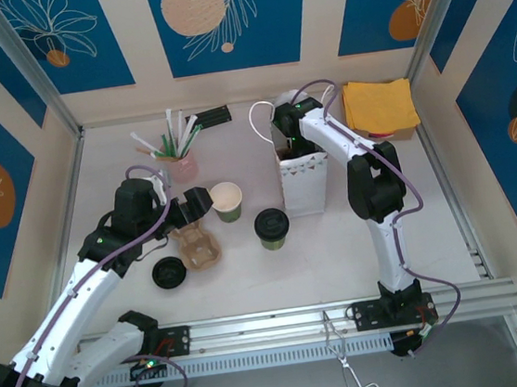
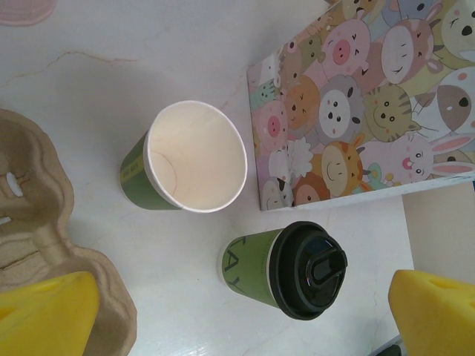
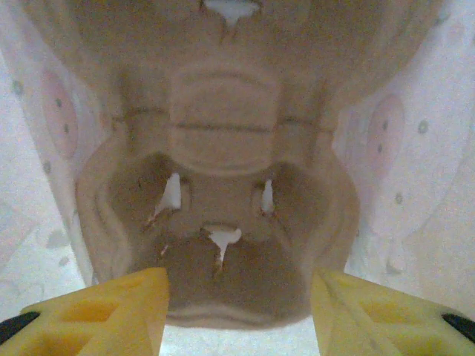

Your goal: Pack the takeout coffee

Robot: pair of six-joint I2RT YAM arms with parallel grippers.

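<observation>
Right gripper (image 3: 237, 311) down inside paper bag (image 1: 305, 188), fingers parted, flanking near edge of pulp cup carrier (image 3: 223, 148) lying in the bag; contact unclear. Left gripper (image 1: 201, 200) spread wide, empty, above table by second carrier (image 1: 197, 247). Open cup (image 2: 197, 156) and lidded cup (image 2: 304, 271) stand upright beside bag.

Open cup (image 2: 197, 156): paper, matt, smooth lining seen inside. Lid (image 2: 308, 271) on second cup (image 2: 245, 259): black plastic, slight gloss. Bag (image 2: 356, 111): printed paper, smooth. Carrier (image 2: 44, 245): moulded pulp, rough, matt. Worktop (image 2: 96, 74): smooth, faint sheen noted. Left fingers (image 2: 44, 315): yellow plastic, matt.
</observation>
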